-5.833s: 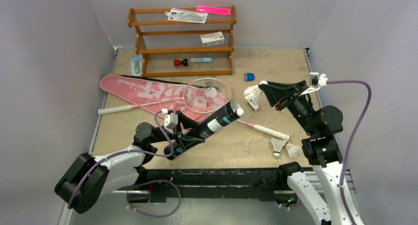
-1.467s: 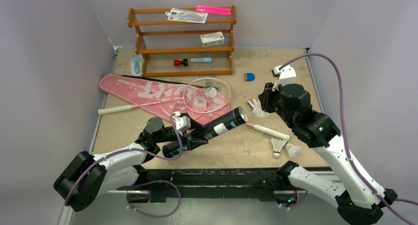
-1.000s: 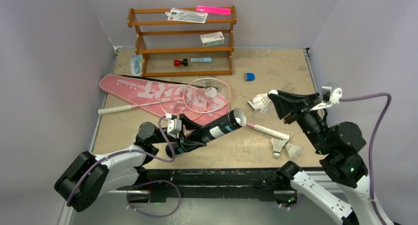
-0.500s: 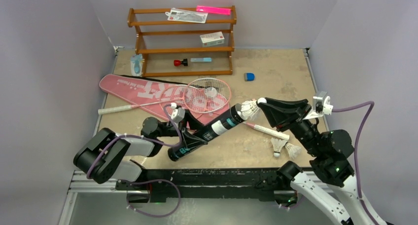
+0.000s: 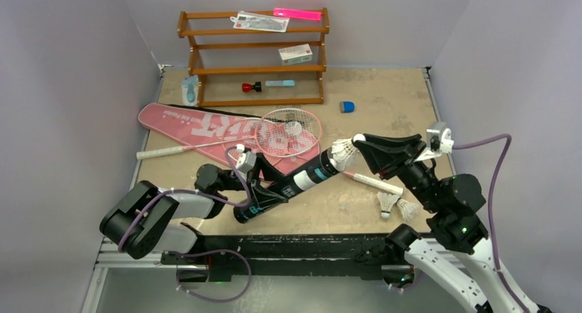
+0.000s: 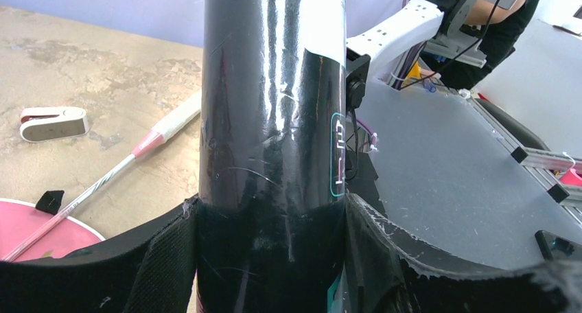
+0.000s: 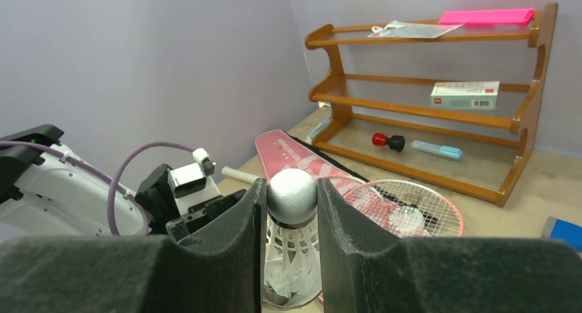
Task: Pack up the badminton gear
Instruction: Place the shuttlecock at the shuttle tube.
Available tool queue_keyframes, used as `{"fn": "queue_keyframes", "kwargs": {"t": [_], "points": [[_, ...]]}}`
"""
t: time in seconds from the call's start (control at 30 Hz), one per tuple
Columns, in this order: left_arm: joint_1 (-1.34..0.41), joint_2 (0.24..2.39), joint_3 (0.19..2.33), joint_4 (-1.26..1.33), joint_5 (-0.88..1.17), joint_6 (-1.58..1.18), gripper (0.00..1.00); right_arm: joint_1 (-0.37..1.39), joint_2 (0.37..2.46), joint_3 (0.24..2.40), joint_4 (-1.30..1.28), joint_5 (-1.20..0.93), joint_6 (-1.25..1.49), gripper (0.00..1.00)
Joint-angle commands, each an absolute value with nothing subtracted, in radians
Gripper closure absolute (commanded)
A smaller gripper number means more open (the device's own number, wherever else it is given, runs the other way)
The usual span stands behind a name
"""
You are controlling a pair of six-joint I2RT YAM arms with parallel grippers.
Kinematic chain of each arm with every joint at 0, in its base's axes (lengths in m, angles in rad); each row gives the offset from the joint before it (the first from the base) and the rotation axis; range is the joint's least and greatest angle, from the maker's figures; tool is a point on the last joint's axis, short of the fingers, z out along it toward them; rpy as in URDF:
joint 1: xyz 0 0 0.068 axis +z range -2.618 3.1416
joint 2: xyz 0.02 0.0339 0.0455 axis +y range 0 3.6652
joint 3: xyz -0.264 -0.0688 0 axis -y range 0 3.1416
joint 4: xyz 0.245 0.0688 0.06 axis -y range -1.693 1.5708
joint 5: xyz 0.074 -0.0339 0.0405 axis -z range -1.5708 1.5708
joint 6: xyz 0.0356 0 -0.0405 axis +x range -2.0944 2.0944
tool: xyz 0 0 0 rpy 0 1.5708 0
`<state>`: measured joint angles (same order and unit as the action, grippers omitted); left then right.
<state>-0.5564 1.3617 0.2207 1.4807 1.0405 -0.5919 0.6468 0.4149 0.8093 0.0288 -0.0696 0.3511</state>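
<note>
Left gripper (image 5: pixel 263 191) is clamped on the lower part of the black tube (image 5: pixel 307 176), and my left wrist view shows its dark pads (image 6: pixel 171 258) pressed tight on both sides of the barrel (image 6: pixel 271 107). That arm lies low over the near edge, forearm reaching rightward, and holds the tube tilted with its base toward me and its mouth raised up and to the right. Right gripper (image 5: pixel 357 143) is closed on a white feather shuttlecock (image 5: pixel 342 150). In the right wrist view the fingers (image 7: pixel 237 237) pinch the rounded cork (image 7: pixel 292 195), with the feathers pointing away toward the tube. The right arm is folded high at the elbow, its forearm stretched leftward. The feather skirt meets the tube's mouth; how far in it sits I cannot tell. A second ago that shuttlecock hung clear to the right of the open mouth; the right gripper has since come left and down to it, and my left arm has swung in closer. Two loose shuttlecocks (image 5: pixel 388 203) (image 5: pixel 409 209) lie near the right arm, just past a white racket handle (image 5: pixel 375 183). Farther back, the pink racket heads (image 5: pixel 292 131) overlap the pink SPORT bag (image 5: pixel 199 123), with the wooden rack (image 5: pixel 254 69) against the far wall.
</note>
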Motion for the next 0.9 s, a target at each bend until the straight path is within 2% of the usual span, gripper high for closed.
{"fn": "queue_keyframes", "kwargs": {"t": [0.0,0.87], "points": [[-0.552,1.333,0.234,1.724,1.051,-0.603,0.53,0.647,0.445,0.832,0.081,-0.113,0.337,1.00],[-0.552,1.306,0.223,1.724,1.058,-0.609,0.52,0.646,0.471,0.798,0.084,-0.187,0.368,1.00]]}}
